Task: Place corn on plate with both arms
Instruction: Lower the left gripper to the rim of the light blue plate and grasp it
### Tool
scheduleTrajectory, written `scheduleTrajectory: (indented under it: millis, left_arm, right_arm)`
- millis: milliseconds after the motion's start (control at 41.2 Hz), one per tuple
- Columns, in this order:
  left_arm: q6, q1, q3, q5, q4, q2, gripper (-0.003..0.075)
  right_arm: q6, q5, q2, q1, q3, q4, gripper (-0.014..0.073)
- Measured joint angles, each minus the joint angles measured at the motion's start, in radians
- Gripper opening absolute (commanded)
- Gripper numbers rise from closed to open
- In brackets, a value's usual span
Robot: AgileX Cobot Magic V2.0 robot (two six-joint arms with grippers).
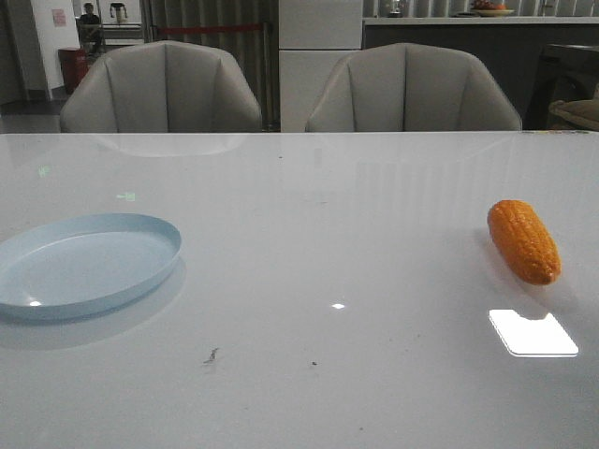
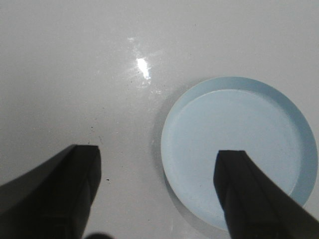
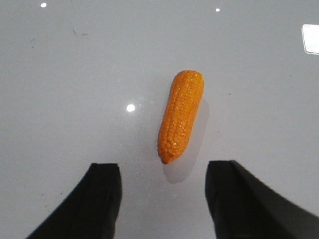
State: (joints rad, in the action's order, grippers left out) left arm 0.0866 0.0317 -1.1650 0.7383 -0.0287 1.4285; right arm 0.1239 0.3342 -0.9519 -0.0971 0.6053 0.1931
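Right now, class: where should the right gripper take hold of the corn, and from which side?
Grip the corn across its thick middle, coming straight down from above. It lies flat on the table, and the open right gripper probably spans its width.

Left pincer (image 2: 158, 172) and right pincer (image 3: 163, 186) both spread wide, holding nothing
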Motion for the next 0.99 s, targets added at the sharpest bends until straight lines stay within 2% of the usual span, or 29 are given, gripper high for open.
scheduleTrajectory:
  millis: [145,315,582,994]
  left_arm:
    - [0.0,0.0,-0.162,0.121,-0.002,0.186,0.0517]
    - [0.0,0.0,-0.256,0.189,-0.009,0.362,0.0506]
    - [0.0,0.0,-0.27,0.202,-0.024,0.513,0.0506]
    - [0.0,0.0,-0.273,0.194,-0.024,0.601,0.0506]
  right_arm:
    - [0.0,0.052,-0.007,0.0,0.002,0.002,0.0485]
    - [0.0,0.07,-0.018,0.0,0.002,0.004,0.0485]
    - [0.0,0.072,-0.02,0.0,0.002,0.004,0.0485]
    - [0.0,0.074,-0.02,0.0,0.004,0.004,0.0485]
